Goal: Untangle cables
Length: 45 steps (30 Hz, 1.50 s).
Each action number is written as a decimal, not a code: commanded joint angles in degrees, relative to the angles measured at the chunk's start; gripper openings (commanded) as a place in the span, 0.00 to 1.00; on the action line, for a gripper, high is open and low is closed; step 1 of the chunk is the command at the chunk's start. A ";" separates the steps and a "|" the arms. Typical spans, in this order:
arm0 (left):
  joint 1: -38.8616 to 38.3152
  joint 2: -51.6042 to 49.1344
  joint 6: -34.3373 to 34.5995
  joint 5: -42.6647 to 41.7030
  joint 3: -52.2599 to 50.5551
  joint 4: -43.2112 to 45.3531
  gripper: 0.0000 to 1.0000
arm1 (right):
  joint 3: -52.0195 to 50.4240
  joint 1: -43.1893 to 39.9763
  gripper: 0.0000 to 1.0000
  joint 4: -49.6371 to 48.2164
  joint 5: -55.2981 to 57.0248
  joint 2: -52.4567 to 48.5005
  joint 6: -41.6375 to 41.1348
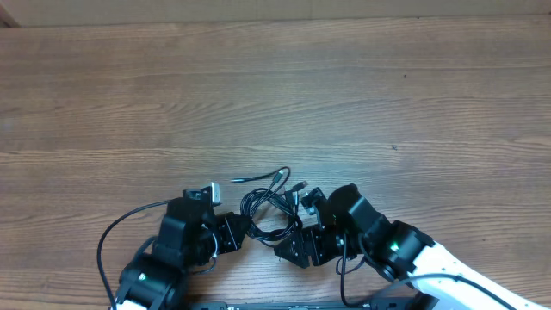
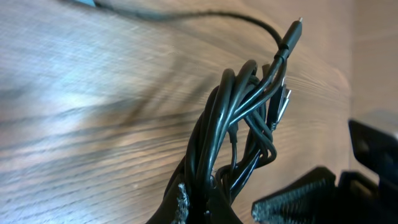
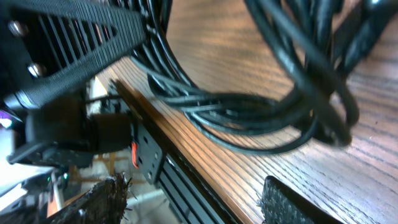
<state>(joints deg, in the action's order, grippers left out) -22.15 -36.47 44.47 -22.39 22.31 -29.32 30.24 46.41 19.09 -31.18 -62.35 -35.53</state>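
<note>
While the tangle is not yet separated, the cables (image 1: 271,205) are held bunched above the surface (image 1: 344,86), between the two arms. The left end effector (image 2: 198,206) is clamped shut on the bundle's near end. The right end effector (image 3: 196,186) is set just beside the bundle's lower loop, fingers (image 3: 104,199) held apart, nothing gripped. Step judged: a second hold is being sought. Next, one loop should be pinched alone and drawn away from the bundle; several strands caught together would likely tighten the knot.
</note>
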 commanded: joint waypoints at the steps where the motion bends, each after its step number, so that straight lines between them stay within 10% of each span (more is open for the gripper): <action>1: -0.28 3.45 -3.50 -3.37 1.11 1.53 0.04 | 1.77 0.61 0.68 1.01 7.80 4.76 -8.90; 5: -0.28 4.50 4.81 -1.81 1.11 2.64 0.04 | 1.75 0.61 0.67 5.68 12.48 7.78 -26.34; 14: -0.28 4.46 20.55 0.35 1.11 2.54 0.04 | 1.64 0.61 0.45 7.06 16.83 7.30 -30.42; 30: -0.37 4.44 20.98 -4.33 1.11 3.04 0.04 | 1.64 0.63 0.45 1.01 18.78 0.42 -31.12; 45: -0.37 4.44 6.47 -20.15 1.09 14.56 0.04 | 1.64 -1.73 0.46 1.25 26.16 -8.44 -33.44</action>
<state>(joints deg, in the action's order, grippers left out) -22.15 -32.80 54.76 -38.11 22.31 -15.84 31.22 46.06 19.62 -8.23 -70.15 -68.58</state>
